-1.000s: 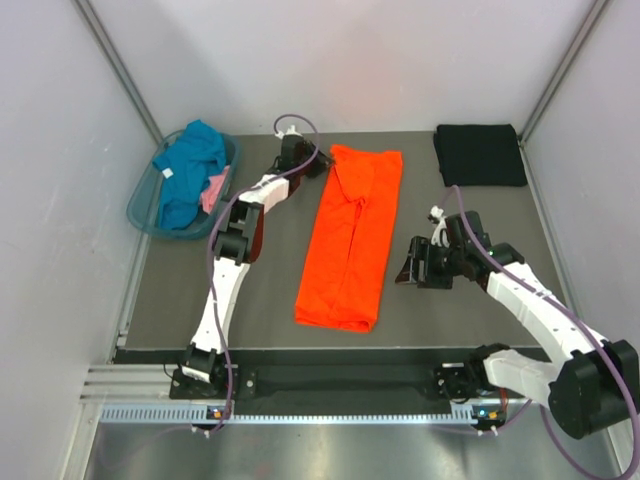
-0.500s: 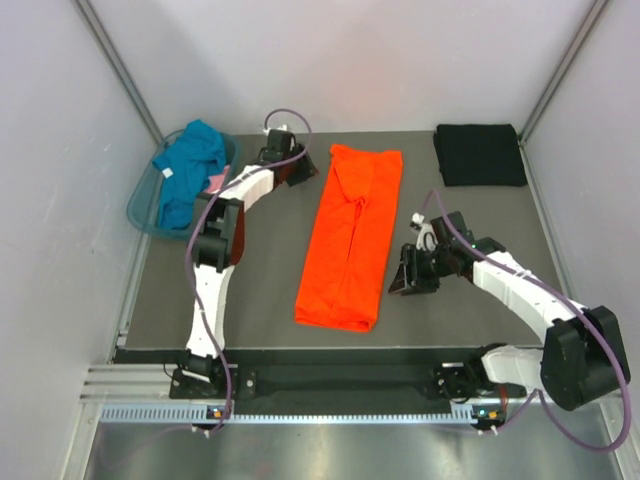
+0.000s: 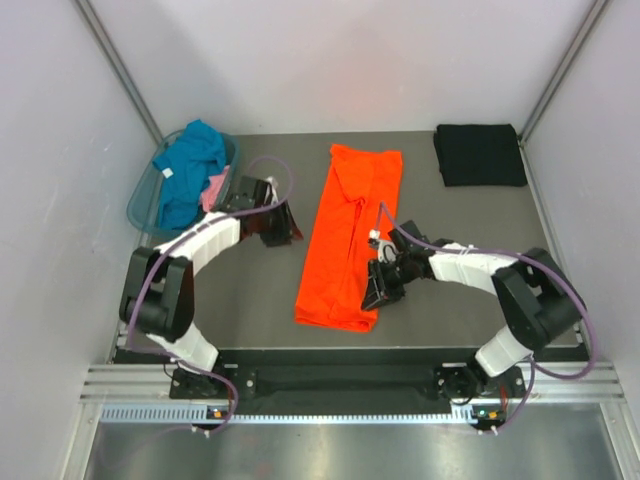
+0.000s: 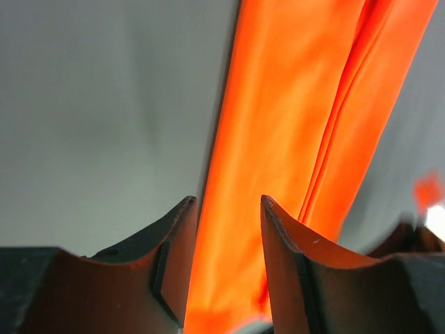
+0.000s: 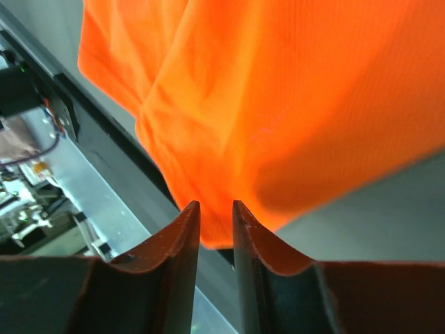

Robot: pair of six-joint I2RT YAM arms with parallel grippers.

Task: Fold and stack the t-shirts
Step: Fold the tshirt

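The orange t-shirt (image 3: pixel 350 230) lies folded into a long strip down the middle of the table. My left gripper (image 3: pixel 288 228) is just left of the strip's middle, apart from it. Its jaws (image 4: pixel 227 202) are open and empty, with the orange cloth (image 4: pixel 278 125) ahead of them. My right gripper (image 3: pixel 375 290) is at the strip's near right edge. Its jaws (image 5: pixel 215 205) stand a narrow gap apart, and the hem corner of the orange cloth (image 5: pixel 278 90) reaches in between the tips. A black t-shirt (image 3: pixel 480 153) lies folded at the back right.
A blue-green basket (image 3: pixel 140 215) at the back left holds a teal t-shirt (image 3: pixel 190 170) and a pink one (image 3: pixel 213 188). The dark table (image 3: pixel 250 300) ends at a black front rail (image 5: pixel 104 174) close below the right gripper. Walls stand on three sides.
My left gripper opened, left the orange shirt's far end and drew back to beside its middle. My right gripper moved left to the shirt's near right edge and its jaws narrowed.
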